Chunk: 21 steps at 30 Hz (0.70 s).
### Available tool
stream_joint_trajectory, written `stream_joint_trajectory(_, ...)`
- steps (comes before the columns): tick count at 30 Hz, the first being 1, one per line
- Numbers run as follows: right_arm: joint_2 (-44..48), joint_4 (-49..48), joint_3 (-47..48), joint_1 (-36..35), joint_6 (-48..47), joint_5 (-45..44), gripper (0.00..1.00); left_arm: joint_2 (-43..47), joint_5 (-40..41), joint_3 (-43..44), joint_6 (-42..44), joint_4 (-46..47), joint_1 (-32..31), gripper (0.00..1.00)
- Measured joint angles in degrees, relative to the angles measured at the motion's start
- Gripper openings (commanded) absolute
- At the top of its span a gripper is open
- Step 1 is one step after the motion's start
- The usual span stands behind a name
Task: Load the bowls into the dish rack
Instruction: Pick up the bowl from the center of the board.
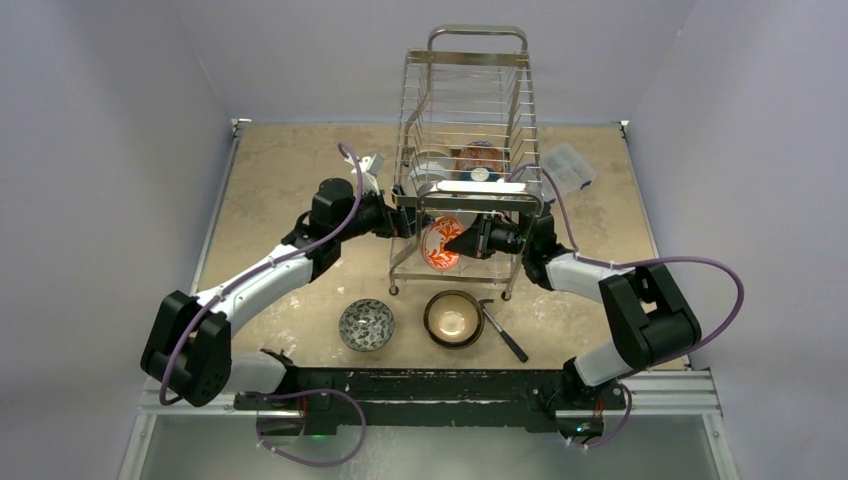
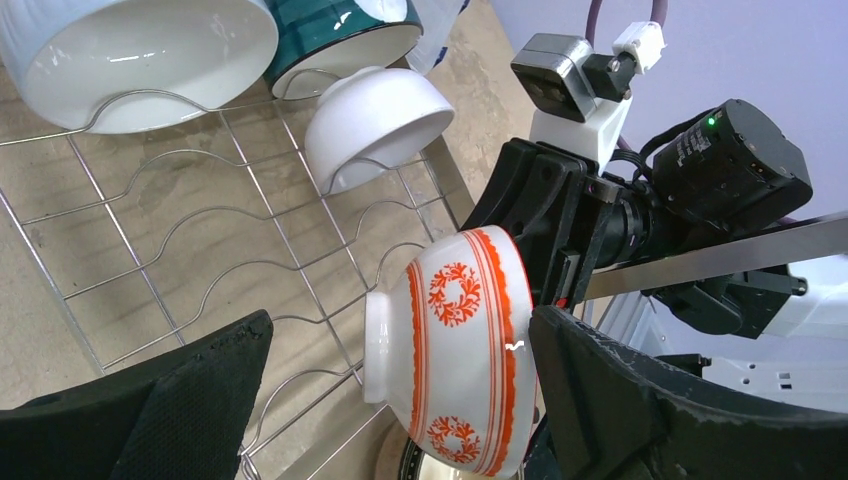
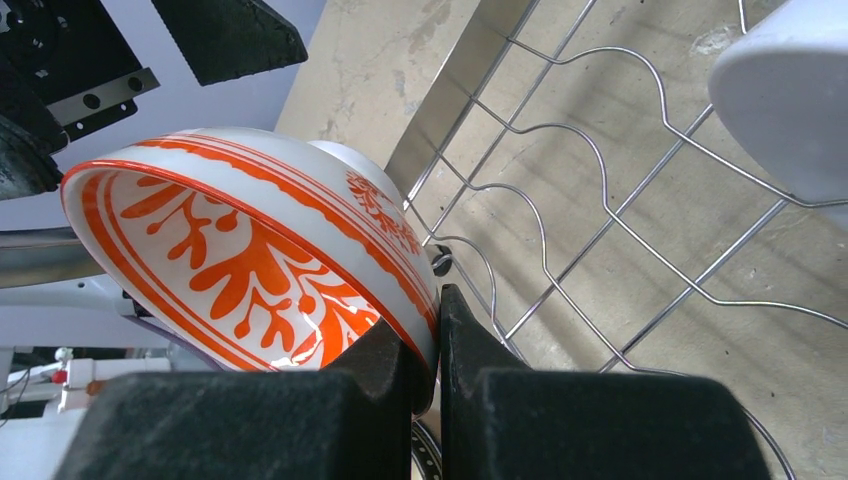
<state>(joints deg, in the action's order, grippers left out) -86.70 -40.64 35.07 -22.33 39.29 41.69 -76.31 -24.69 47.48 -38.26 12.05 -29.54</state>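
The chrome wire dish rack (image 1: 470, 90) stands at the back middle. My right gripper (image 1: 462, 241) is shut on the rim of a red-and-white bowl (image 1: 440, 243) and holds it on edge inside the rack's lower tier, over the wire slots (image 3: 600, 220). The pinch shows in the right wrist view (image 3: 438, 360), one finger inside the bowl (image 3: 240, 250) and one outside. My left gripper (image 1: 405, 215) is open at the rack's left side. Its fingers flank the same bowl (image 2: 460, 350), and the left finger (image 2: 180, 400) is well apart from it. A grey-patterned bowl (image 1: 366, 324) and a dark brown bowl (image 1: 454, 318) sit on the table.
Other bowls stand in the rack: a white one (image 2: 380, 125), a larger white one (image 2: 140, 50) and a teal one (image 2: 340, 35). A black-handled utensil (image 1: 505, 335) lies beside the brown bowl. A clear plastic box (image 1: 568, 167) sits right of the rack.
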Motion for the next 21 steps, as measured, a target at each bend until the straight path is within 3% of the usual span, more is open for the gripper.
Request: stream_joint_trajectory(21,1.29,6.43,1.68,0.33,-5.05,-1.97,0.00,1.51,2.38,-0.92,2.32,-0.94,-2.99,0.97)
